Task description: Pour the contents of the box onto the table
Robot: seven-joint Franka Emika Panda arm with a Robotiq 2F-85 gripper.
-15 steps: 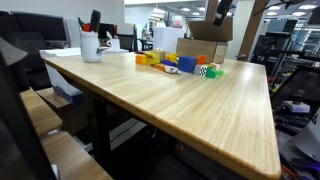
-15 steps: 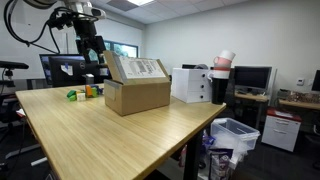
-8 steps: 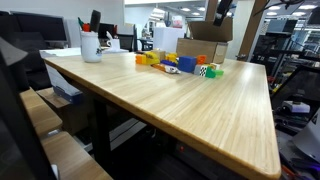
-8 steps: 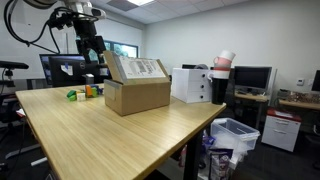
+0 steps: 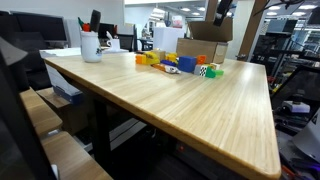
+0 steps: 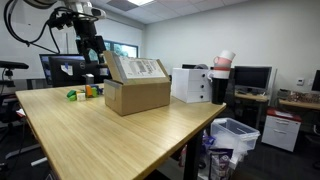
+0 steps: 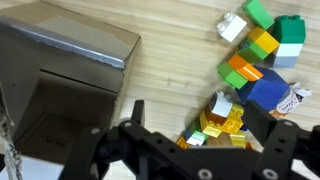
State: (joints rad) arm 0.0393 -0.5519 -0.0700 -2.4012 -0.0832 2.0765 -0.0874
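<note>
Since the blocks [image 7: 250, 75] already lie on the bench [image 7: 170, 50] beside the upright box [image 7: 70, 60], the open, empty hand [image 7: 193, 115] should lift straight up, clear of both.

pale arm [image 6: 62, 14] high in an exterior view, probably white casing with dark joints, black cables [image 6: 24, 36] looping off it, black gripper [image 6: 96, 52], wrist view shows matte black angular fingers [image 7: 136, 112], linkages with round pivot holes
</note>
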